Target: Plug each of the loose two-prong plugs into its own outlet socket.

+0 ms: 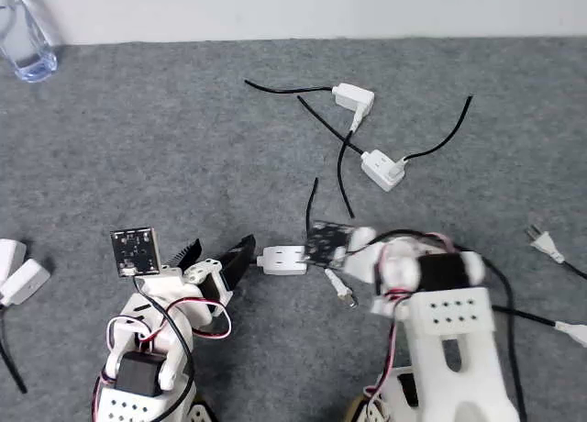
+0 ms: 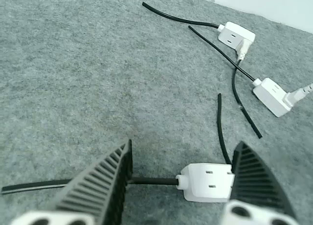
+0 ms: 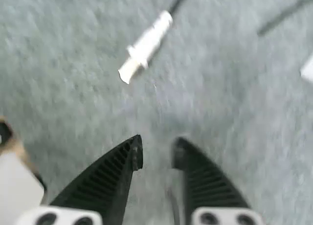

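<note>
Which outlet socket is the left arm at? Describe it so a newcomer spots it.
On the grey carpet, find the left gripper. The white outlet socket lies just right of its open fingers. No plug shows in it, unlike the two farther sockets, which are each already plugged.

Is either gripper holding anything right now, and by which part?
Nothing is held. The left gripper stands open beside the outlet socket without clamping it; the right gripper is open and empty, with a loose plug lying ahead of it.

Open carpet (image 1: 165, 138) left of cords (image 1: 339, 170)
</note>
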Robot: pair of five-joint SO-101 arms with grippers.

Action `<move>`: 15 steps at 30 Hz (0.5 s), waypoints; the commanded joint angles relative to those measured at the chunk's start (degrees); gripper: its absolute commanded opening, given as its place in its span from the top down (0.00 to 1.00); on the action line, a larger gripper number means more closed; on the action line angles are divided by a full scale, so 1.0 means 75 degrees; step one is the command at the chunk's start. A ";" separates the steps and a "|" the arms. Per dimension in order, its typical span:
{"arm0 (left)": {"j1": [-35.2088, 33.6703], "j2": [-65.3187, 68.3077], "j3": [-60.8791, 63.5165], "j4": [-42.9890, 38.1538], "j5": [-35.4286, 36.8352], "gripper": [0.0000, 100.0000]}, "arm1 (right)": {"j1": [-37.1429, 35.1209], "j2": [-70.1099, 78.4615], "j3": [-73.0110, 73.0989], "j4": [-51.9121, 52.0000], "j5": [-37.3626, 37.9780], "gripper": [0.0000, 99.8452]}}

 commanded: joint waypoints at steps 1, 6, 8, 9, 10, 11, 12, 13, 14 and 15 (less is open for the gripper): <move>-0.0059 -0.0047 -0.0064 0.0117 0.0023 0.69 | -0.0908 -0.0018 0.0152 -0.0897 -0.0738 0.82; -0.0012 -0.0047 -0.0064 0.0281 0.0012 0.69 | -0.1307 0.0006 0.0680 -0.1846 -0.0774 0.85; -0.0012 -0.0047 -0.0064 0.0270 0.0012 0.69 | -0.1354 0.0006 0.0785 -0.2104 -0.0867 0.85; -0.0012 -0.0047 -0.0064 0.0270 0.0012 0.69 | -0.1354 0.0018 0.0809 -0.2221 -0.0973 0.85; -0.0012 -0.0047 -0.0064 0.0258 0.0012 0.69 | -0.1354 0.0018 0.0832 -0.2327 -0.1055 0.85; -0.0012 -0.0047 -0.0064 0.0258 0.0012 0.69 | -0.1354 0.0018 0.0879 -0.2385 -0.1090 0.85; -0.0012 -0.0047 -0.0064 0.0258 0.0012 0.69 | -0.1354 0.0018 0.0891 -0.2421 -0.1114 0.85; -0.0012 -0.0047 -0.0064 0.0258 0.0012 0.69 | -0.1354 0.0018 0.0926 -0.2467 -0.1125 0.85; -0.0012 -0.0047 -0.0064 0.0258 0.0012 0.69 | -0.1354 0.0018 0.0996 -0.2538 -0.1125 0.85; -0.0012 -0.0047 -0.0064 0.0258 0.0012 0.69 | -0.1354 0.0018 0.1043 -0.2620 -0.1125 0.85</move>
